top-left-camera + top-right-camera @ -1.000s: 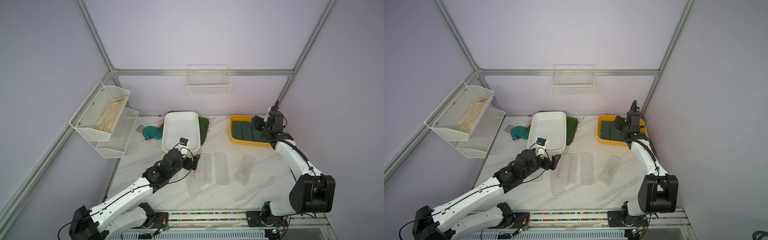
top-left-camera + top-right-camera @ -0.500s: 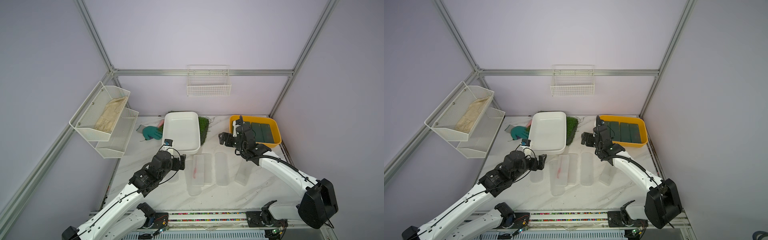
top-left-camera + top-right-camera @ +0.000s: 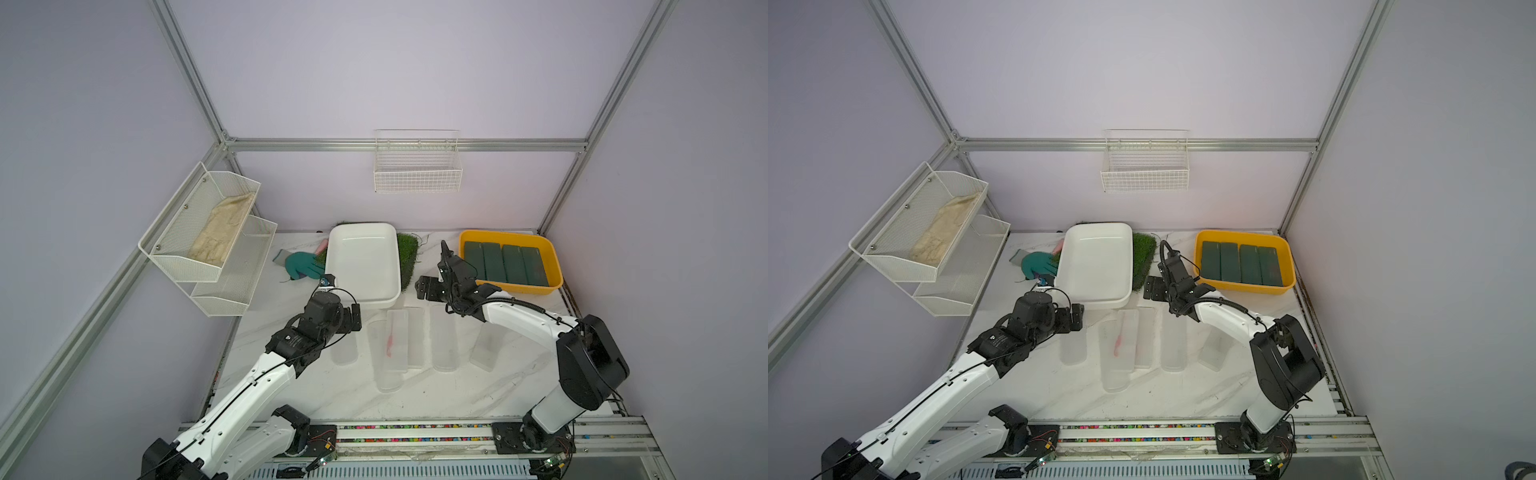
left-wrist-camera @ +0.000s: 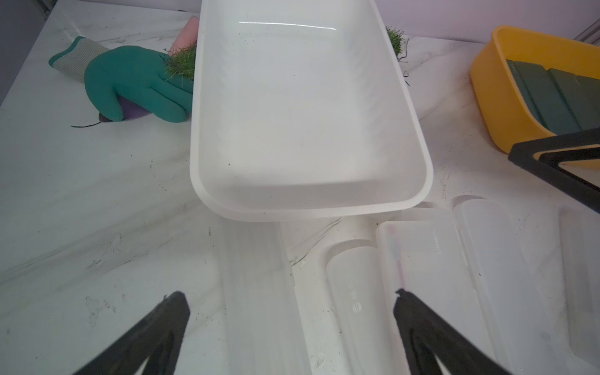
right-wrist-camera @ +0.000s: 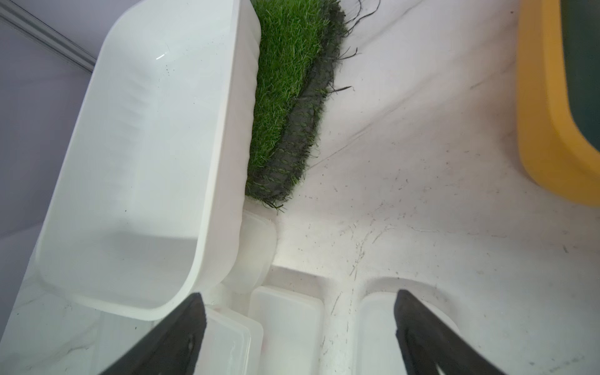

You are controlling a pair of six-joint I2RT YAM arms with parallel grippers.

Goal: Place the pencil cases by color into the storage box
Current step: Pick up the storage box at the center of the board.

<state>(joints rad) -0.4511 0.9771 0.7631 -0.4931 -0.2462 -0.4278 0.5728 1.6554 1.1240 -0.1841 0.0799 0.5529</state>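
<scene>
The left gripper and right gripper hang wide and empty near the frosted cases lying on the table by the white box, while four green cases sit in the yellow box.

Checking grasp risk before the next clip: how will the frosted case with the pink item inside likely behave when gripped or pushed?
The frosted case looks like rigid moulded plastic, so probably stiff. Its smooth surface may slip when squeezed. It seems to rest partly on neighbouring cases, so a push might slide or tilt it.
</scene>
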